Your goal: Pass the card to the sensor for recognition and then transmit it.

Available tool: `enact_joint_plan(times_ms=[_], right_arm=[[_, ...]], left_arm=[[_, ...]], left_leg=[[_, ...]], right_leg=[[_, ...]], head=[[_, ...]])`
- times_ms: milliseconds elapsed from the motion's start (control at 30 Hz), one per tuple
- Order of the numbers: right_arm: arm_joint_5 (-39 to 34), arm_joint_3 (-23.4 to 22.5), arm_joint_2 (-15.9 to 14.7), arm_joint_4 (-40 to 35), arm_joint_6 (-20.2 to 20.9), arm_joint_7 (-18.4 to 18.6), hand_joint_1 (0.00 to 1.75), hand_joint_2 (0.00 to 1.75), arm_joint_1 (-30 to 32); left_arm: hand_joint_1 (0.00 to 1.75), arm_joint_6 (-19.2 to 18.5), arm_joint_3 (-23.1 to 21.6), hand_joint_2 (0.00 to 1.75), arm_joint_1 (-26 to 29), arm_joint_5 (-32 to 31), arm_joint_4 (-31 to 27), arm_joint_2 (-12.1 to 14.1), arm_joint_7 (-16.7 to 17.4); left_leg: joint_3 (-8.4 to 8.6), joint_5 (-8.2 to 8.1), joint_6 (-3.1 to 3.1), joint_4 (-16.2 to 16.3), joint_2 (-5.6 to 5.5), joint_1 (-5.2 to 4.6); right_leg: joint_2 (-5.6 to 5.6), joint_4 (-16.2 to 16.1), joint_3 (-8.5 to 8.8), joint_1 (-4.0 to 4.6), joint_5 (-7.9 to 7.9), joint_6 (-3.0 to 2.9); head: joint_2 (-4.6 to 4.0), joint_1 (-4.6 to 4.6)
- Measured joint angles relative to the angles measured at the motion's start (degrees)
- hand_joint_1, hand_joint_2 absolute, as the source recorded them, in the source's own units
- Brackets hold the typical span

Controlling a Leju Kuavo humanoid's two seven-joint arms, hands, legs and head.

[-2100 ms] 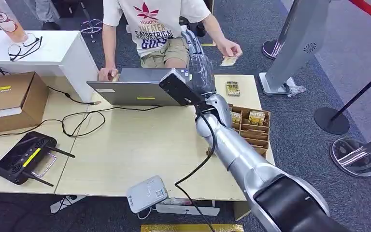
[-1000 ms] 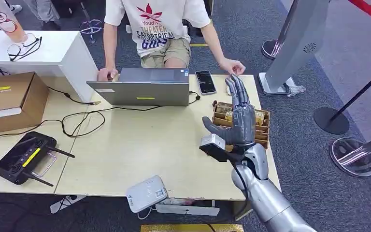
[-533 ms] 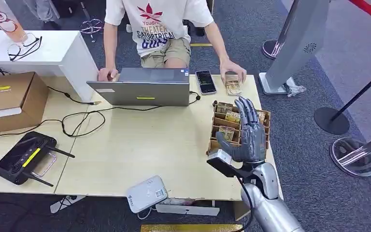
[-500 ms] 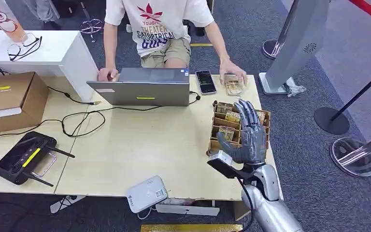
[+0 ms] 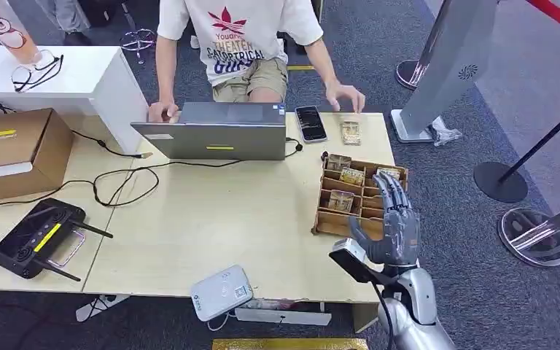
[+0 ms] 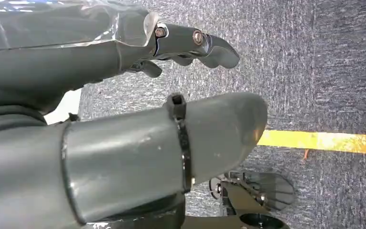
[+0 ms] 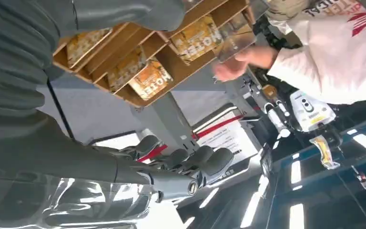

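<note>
**A:** So which step is this? The robot's right hand [image 5: 388,227] has its dark fingers [image 5: 396,195] spread wide and holds nothing, hovering over the right edge of the tabletop [image 5: 211,219], just over the near end of the compartmented wooden card tray [image 5: 326,221].

**B:** Looks to me like it's between cards. One small yellow-printed card [image 5: 350,132] lies flat near the far right corner of the tabletop, right by the seated person's hand [image 5: 345,95], so I'd guess that one's been delivered already.

**A:** And the next card?

**B:** More yellow cards [image 5: 341,200] stand in the tray slots, just beyond and to the left of the fingertips, not touching them. My read: the hand needs to dip into a slot, pinch one card, then carry it to the white boxy card reader [image 5: 222,292] at the near edge.

**A:** Left hand?

**B:** The left hand [image 6: 124,109] hangs over grey carpet, fingers loosely bent, nothing in it.
</note>
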Motion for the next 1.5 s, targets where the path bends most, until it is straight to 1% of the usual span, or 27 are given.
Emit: enact_joint_plan(times_ms=[67, 133, 233, 267, 400, 433, 467, 567, 633, 667, 800, 867, 1167, 1300, 1367, 1433, 1467, 1500], right_arm=[[0.48, -0.83, -0.07, -0.44, 0.00, 0.20, 0.47, 1.75, 0.80], [1.40, -1.60, -0.11, -0.66, 0.00, 0.39, 0.51, 1.75, 1.45], [2.51, -3.06, -0.11, -0.96, -0.02, 0.70, 0.47, 1.75, 2.50], [2.73, -3.54, -0.11, -1.05, -0.02, 0.81, 0.52, 1.75, 2.86], [3.41, -5.35, -0.13, -1.33, -0.02, 0.98, 0.56, 1.75, 4.06], [3.41, -5.68, -0.13, -1.38, -0.02, 0.98, 0.63, 1.75, 4.32], [3.41, -6.01, -0.13, -1.40, -0.02, 0.98, 0.61, 1.75, 4.57], [3.67, -6.82, -0.13, -1.40, -0.02, 1.16, 0.68, 1.75, 5.20], [4.31, -7.12, -0.15, -1.40, -0.02, 1.38, 0.68, 1.75, 5.48], [4.37, -7.23, -0.15, -1.40, -0.02, 1.40, 0.66, 1.75, 5.61], [4.35, -7.34, -0.13, -1.31, 0.00, 1.40, 0.70, 1.75, 5.75], [4.30, -7.34, -0.13, -1.07, 0.02, 1.40, 0.63, 1.75, 5.69], [3.30, -6.73, -0.13, 1.88, 0.04, 0.76, 0.65, 1.75, 3.34], [3.19, -6.14, 0.00, 3.52, 0.09, 0.50, 0.70, 1.75, 1.80], [3.19, -5.81, 0.02, 4.46, 0.09, 0.46, 0.75, 1.75, 1.17], [3.19, -5.40, 0.02, 5.57, 0.04, 0.35, 0.75, 1.75, 0.46], [3.19, -5.27, 0.02, 6.10, 0.02, 0.35, 0.80, 1.75, 0.09], [3.08, -5.11, 0.02, 6.69, 0.02, 0.33, 0.80, 1.75, -0.26]], left_arm=[[0.00, 0.00, 0.00, 0.00, 0.00, -0.15, 0.00, 0.00, -0.11], [0.00, -0.02, 0.00, 0.00, 0.00, -0.39, 0.00, -0.02, -0.22], [0.00, -0.07, 0.00, 0.00, 0.00, -0.74, 0.00, 0.00, -0.26], [0.00, -0.11, 0.00, 0.00, 0.00, -0.74, 0.00, 0.00, -0.26], [0.00, -0.13, 0.00, 0.00, 0.00, -0.98, 0.00, 0.00, -0.31], [0.00, -0.13, 0.00, 0.00, 0.00, -1.03, 0.00, 0.00, -0.35], [0.00, -0.13, 0.00, 0.00, 0.00, -1.07, 0.00, 0.00, -0.39], [0.00, -0.11, 0.00, 0.00, 0.00, -1.09, 0.00, 0.00, -0.48], [0.00, -0.11, 0.00, 0.00, 0.00, -1.09, 0.00, 0.00, -0.57], [0.00, -0.11, 0.00, 0.00, 0.00, -1.09, 0.00, 0.00, -0.63], [0.00, -0.13, 0.00, 0.00, 0.00, -1.07, 0.00, 0.00, -0.79], [0.00, -0.13, 0.00, 0.00, 0.00, -1.07, 0.00, 0.00, -0.87], [0.00, -0.11, 0.00, 0.00, 0.00, -0.98, 0.00, 0.00, -1.42], [0.00, -0.11, 0.00, 0.00, 0.00, -0.72, 0.00, 0.00, -1.64], [0.00, -0.09, 0.00, 0.00, 0.00, -0.65, 0.00, 0.00, -1.68], [0.00, -0.07, 0.02, 0.00, 0.00, -0.50, 0.00, 0.00, -1.81], [0.00, -0.07, 0.02, 0.00, 0.00, -0.39, 0.00, 0.00, -1.86], [0.00, -0.05, 0.04, 0.00, 0.00, -0.31, 0.00, 0.00, -1.99]], left_leg=[[0.00, 0.00, 0.00, 0.00, 0.00, 0.00], [0.00, 0.00, 0.00, 0.00, 0.00, 0.00], [0.00, 0.00, 0.01, 0.00, 0.00, 0.00], [0.00, 0.00, 0.00, 0.00, 0.00, 0.00], [0.00, 0.00, 0.00, 0.00, 0.00, 0.00], [0.00, 0.00, 0.00, 0.00, 0.00, 0.00], [0.00, 0.00, 0.01, 0.00, 0.00, 0.00], [0.00, 0.00, 0.01, 0.00, 0.00, 0.00], [0.00, 0.00, 0.01, 0.00, 0.01, 0.00], [0.00, 0.00, 0.01, 0.00, 0.01, 0.00], [0.00, 0.00, 0.01, 0.00, 0.01, 0.00], [-0.01, 0.00, 0.01, 0.00, 0.00, 0.00], [-0.02, 0.00, 0.01, 0.00, 0.00, 0.00], [-0.02, 0.00, 0.01, 0.00, 0.00, 0.00], [-0.02, 0.00, 0.01, 0.00, 0.00, 0.00], [-0.02, 0.00, 0.01, 0.00, 0.00, 0.00], [-0.02, 0.00, 0.01, 0.00, 0.00, 0.00], [-0.03, 0.00, 0.01, 0.00, 0.00, 0.00]], right_leg=[[0.00, 0.00, 0.00, 0.00, -0.02, 0.03], [0.00, 0.00, 0.00, 0.00, -0.02, 0.03], [0.00, 0.00, 0.01, 0.00, -0.02, 0.03], [0.00, 0.00, 0.01, 0.00, -0.02, 0.03], [0.00, 0.00, 0.01, 0.00, -0.02, 0.03], [0.00, 0.00, 0.01, 0.00, -0.02, 0.03], [0.00, 0.00, 0.01, 0.00, -0.02, 0.03], [0.00, 0.00, 0.01, 0.00, -0.02, 0.03], [0.01, 0.00, 0.00, 0.00, -0.02, 0.03], [0.01, 0.00, 0.01, 0.00, -0.02, 0.03], [0.01, 0.00, 0.01, 0.00, -0.02, 0.03], [0.00, 0.00, 0.01, 0.00, -0.02, 0.03], [0.00, 0.00, 0.02, 0.00, -0.02, 0.03], [0.00, 0.00, 0.02, 0.00, -0.02, 0.03], [0.00, 0.00, 0.02, 0.00, -0.02, 0.03], [0.00, 0.00, 0.02, 0.00, -0.02, 0.03], [0.00, 0.00, 0.02, 0.00, -0.02, 0.03], [-0.01, 0.00, 0.02, 0.00, -0.02, 0.03]], head=[[0.00, 0.00], [0.00, -0.02], [0.00, -0.02], [0.00, -0.02], [0.00, 0.00], [0.00, -0.02], [0.00, 0.00], [0.00, 0.00], [0.00, 0.00], [0.00, -0.02], [0.00, -0.02], [0.00, 0.00], [0.00, 0.00], [0.00, -0.02], [0.00, 0.00], [0.00, -0.02], [0.00, 0.00], [0.00, -0.02]])
